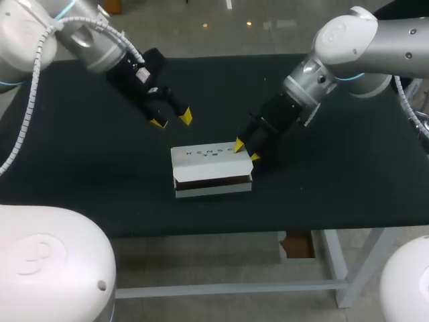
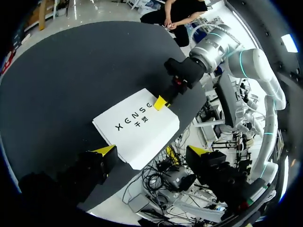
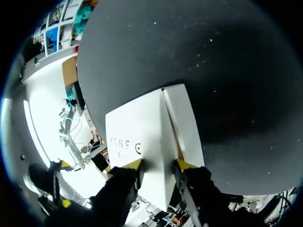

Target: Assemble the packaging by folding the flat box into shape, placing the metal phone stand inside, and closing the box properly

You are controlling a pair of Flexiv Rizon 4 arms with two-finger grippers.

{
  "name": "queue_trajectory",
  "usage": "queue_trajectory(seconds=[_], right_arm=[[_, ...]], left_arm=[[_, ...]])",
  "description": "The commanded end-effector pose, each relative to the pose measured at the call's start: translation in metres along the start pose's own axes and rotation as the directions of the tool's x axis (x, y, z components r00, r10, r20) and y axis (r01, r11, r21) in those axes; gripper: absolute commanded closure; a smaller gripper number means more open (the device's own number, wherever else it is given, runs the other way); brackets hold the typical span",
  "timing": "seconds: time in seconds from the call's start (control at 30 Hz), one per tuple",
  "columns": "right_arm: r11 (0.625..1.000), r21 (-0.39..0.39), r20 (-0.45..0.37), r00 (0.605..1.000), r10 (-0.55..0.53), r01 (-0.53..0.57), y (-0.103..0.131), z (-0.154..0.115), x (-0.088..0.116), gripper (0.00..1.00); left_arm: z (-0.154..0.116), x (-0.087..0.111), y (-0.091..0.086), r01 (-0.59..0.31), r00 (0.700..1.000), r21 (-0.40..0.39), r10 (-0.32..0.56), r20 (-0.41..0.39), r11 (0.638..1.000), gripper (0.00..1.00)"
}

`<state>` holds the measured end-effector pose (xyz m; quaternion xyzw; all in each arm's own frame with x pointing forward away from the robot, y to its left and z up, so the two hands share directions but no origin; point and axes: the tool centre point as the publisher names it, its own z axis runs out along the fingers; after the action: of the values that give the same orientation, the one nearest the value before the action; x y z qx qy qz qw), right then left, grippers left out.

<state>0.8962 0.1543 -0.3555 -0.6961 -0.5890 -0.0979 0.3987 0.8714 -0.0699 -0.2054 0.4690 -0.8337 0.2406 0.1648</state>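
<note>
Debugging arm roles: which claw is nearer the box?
Right. The right claw is at the box's right end, at its top edge. The left claw hangs open beyond the box's far side, clear of it.

White box, folded, lid ajar, mid-table

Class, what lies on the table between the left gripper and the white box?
Nothing: the head view shows only bare black table between the left gripper and the white box.
</note>
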Motion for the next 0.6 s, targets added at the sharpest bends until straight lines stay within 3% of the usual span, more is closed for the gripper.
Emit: queue_trajectory(seconds=[0.03, 0.1, 0.17, 0.23, 0.27, 0.33, 0.6], right_arm=[[1.0, -0.001, -0.002, 1.0, -0.001, 0.001, 0.0, 0.002, 0.0, 0.56], [1.0, -0.001, -0.002, 1.0, -0.001, 0.001, 0.0, 0.002, 0.0, 0.56], [1.0, -0.001, -0.002, 1.0, -0.001, 0.001, 0.0, 0.002, 0.0, 0.57], [1.0, -0.001, -0.002, 1.0, -0.001, 0.001, 0.0, 0.002, 0.0, 0.57], [1.0, -0.001, -0.002, 1.0, -0.001, 0.001, 0.0, 0.002, 0.0, 0.57], [1.0, -0.001, -0.002, 1.0, -0.001, 0.001, 0.0, 0.002, 0.0, 0.57], [1.0, -0.001, -0.002, 1.0, -0.001, 0.001, 0.0, 0.002, 0.0, 0.57]], left_arm=[[-0.01, 0.008, -0.006, -0.222, 0.972, -0.047, 0.225, 0.074, 0.974, 0.0], [-0.01, 0.01, -0.007, -0.283, 0.953, -0.068, 0.289, 0.096, 0.957, 0.0], [-0.008, 0.014, -0.008, -0.381, 0.91, -0.123, 0.396, 0.126, 0.916, 0.0], [-0.006, 0.017, -0.006, -0.486, 0.846, -0.189, 0.514, 0.143, 0.853, 0.0], [-0.004, 0.019, -0.004, -0.541, 0.804, -0.242, 0.58, 0.131, 0.805, 0.0], [-0.002, 0.022, -0.002, -0.594, 0.743, -0.322, 0.656, 0.132, 0.737, 0.0], [-0.002, 0.022, -0.002, -0.594, 0.743, -0.322, 0.656, 0.132, 0.737, 0.0]])
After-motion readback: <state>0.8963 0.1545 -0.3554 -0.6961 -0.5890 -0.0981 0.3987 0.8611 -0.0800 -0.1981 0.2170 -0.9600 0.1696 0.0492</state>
